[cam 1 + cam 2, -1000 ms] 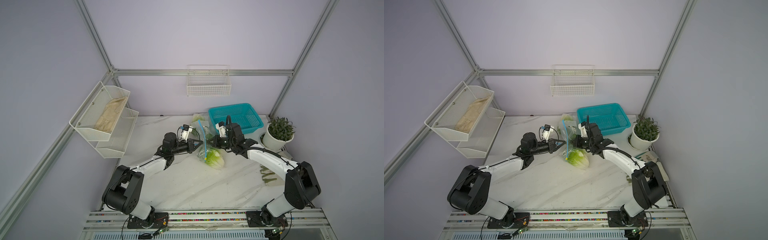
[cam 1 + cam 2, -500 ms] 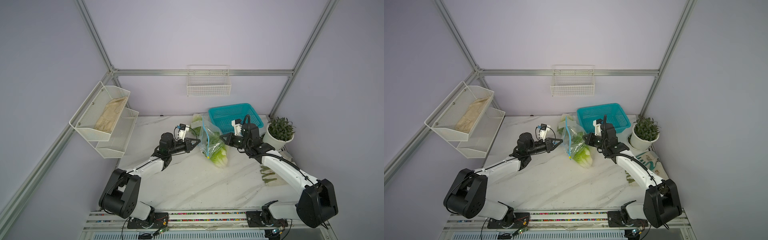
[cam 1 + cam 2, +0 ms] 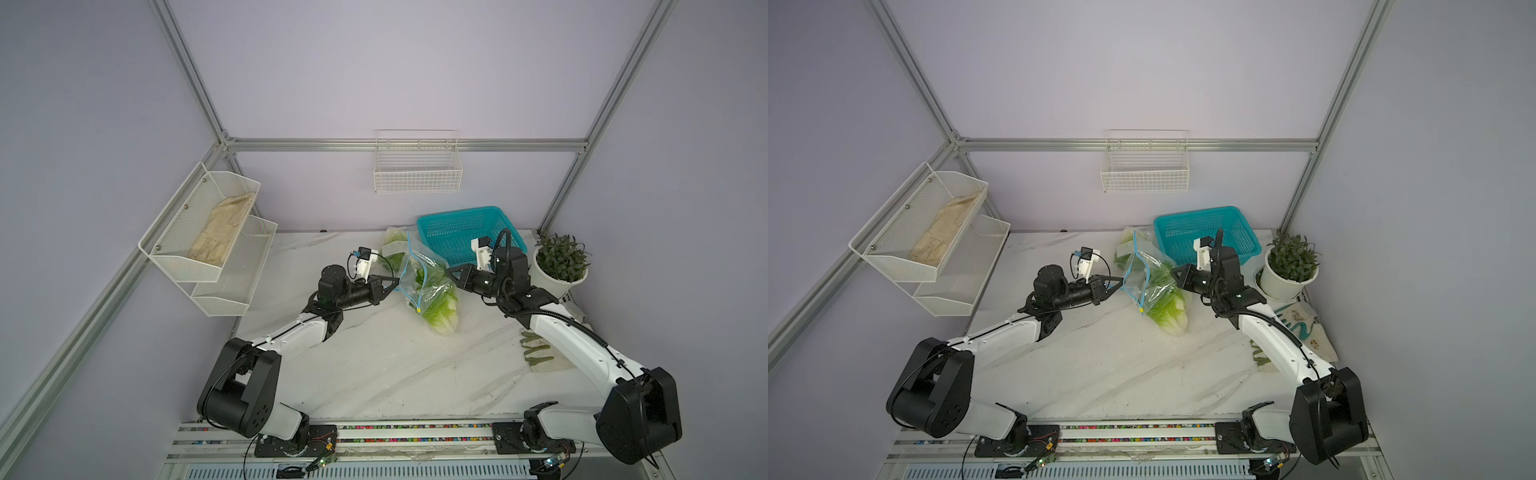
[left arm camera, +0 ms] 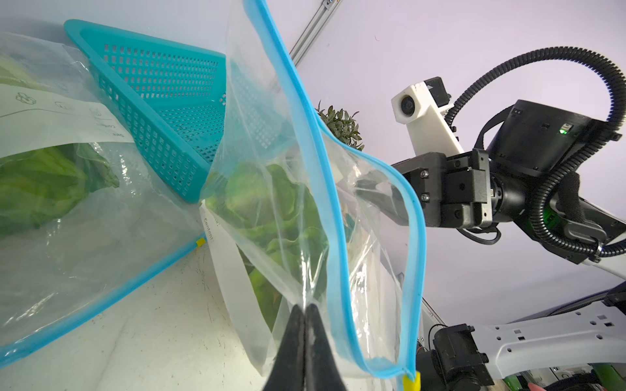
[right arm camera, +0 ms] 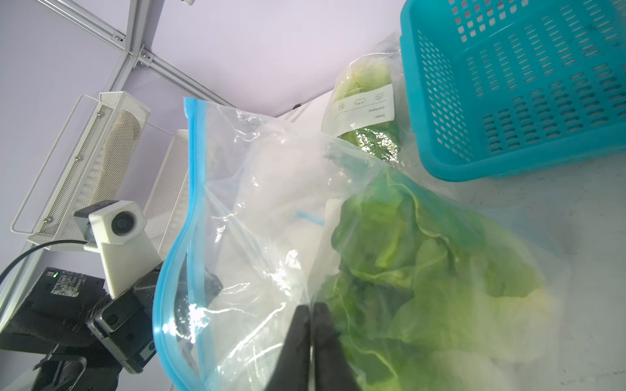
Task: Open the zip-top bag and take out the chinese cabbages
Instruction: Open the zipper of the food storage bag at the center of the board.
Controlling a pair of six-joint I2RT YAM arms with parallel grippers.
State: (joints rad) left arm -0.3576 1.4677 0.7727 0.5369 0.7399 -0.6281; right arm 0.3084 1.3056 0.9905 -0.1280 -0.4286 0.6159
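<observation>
The left end effector is clamped on one wall of the bag, whose mouth gapes above the table. The cabbages lie low inside it. The right end effector is pinched on the opposite wall. Opening looks done, so next one end effector should let go and reach in. The crumpled film hides how many heads there are.

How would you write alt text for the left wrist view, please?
The left gripper pinches shut on the clear film of the zip-top bag, whose blue rim gapes open, green chinese cabbage inside. Beyond it are the right gripper, a teal basket and a second bagged cabbage.
</observation>
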